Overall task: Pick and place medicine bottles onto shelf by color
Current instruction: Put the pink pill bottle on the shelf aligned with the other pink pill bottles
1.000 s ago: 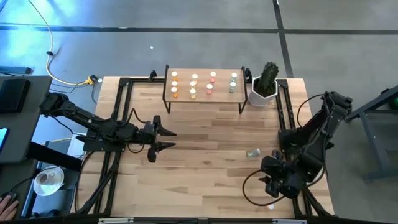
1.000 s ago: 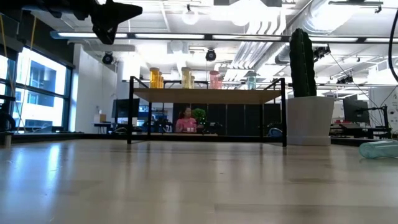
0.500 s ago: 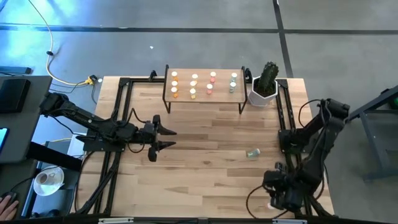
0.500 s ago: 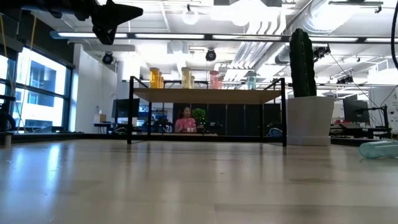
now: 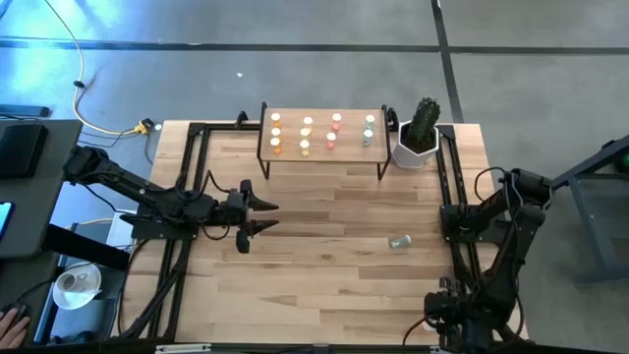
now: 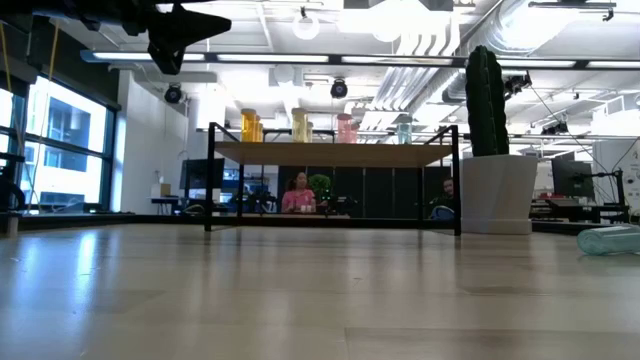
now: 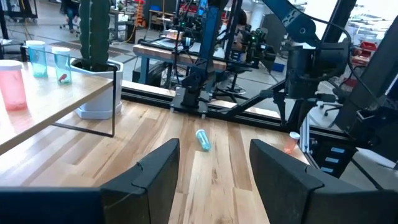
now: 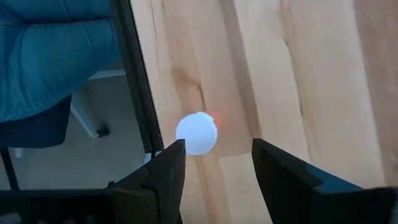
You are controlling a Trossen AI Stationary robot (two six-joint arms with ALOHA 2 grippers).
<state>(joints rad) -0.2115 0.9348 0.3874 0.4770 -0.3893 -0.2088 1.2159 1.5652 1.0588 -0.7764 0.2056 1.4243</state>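
1. Standing upright in colour groups on the shelf (image 5: 321, 133) at the far edge of the surface (image 5: 324, 265) are the medicine bottles (image 5: 305, 135): orange toward the left arm's side, then yellow, pink, and green nearest the cactus pot (image 5: 420, 143).
2. Lying on its side on bare wood, well apart from the shelf and toward the right arm's side, is a green bottle (image 5: 398, 241); it is also showing in the left wrist view (image 7: 203, 139) and at the low view's edge (image 6: 610, 240).
3. Standing upright at the near right corner, just beside the black frame rail, is an orange bottle (image 8: 198, 132) with its white cap facing the right wrist camera.
4. Hovering directly above that orange bottle is the right gripper (image 8: 212, 165), fingers (image 8: 166, 171) spread apart and empty, one to each side of the cap without touching it.
5. Waiting above the surface's left half is the left gripper (image 5: 260, 217), fingers (image 7: 155, 174) released, holding nothing, pointing toward the lying green bottle.
6. Sitting beyond the shelf in the low view is a person (image 6: 298, 195).
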